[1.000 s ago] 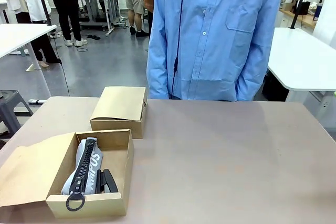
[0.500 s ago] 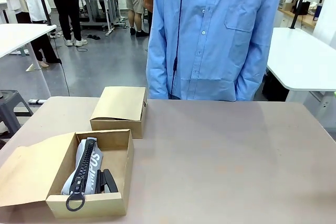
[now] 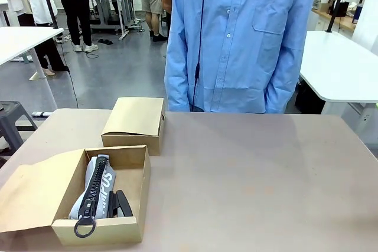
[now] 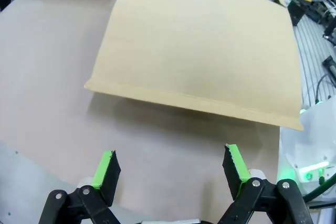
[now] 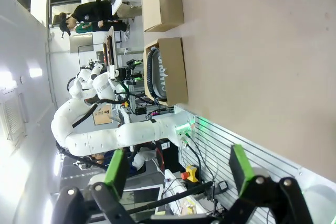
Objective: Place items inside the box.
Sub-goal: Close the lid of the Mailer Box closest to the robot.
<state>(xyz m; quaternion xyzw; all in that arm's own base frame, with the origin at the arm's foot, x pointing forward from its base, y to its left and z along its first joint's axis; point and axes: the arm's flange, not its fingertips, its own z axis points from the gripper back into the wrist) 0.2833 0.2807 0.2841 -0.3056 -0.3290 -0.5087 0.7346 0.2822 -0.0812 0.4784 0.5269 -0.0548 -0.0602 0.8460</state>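
Down in the lower left of the front view, an open cardboard box (image 3: 129, 172) sits on the brown counter (image 3: 254, 175) with its flap (image 3: 32, 196) folded out flat to the left. Inside it lies a grey pencil pouch (image 3: 94, 190), stretched along the box's left half, its black zip running lengthwise and the ring pull (image 3: 84, 226) resting near the box's near wall. Just beside the pouch, toward the box's right side, is a black stapler (image 3: 121, 203), touching or nearly touching the fabric. Whether anything lies under them cannot be told.

Behind this box, a little higher and to the right in the frame, stands a second cardboard box (image 3: 134, 123), closed, its near corner close to the open box's far wall. A person in a light blue shirt (image 3: 242, 39) stands at the far edge of the counter, arms hanging at the sides.

From the left wrist camera, the left hand (image 4: 170, 169) hangs above the counter with its green-padded fingers spread wide apart and nothing between them; the open box's flap (image 4: 199, 51) takes up the upper part of that picture.

From the right wrist camera, the right hand (image 5: 178, 169) is likewise spread open and empty, with both boxes in the upper middle of its sideways picture, the open box (image 5: 170, 72) showing the pouch (image 5: 159, 72) inside.
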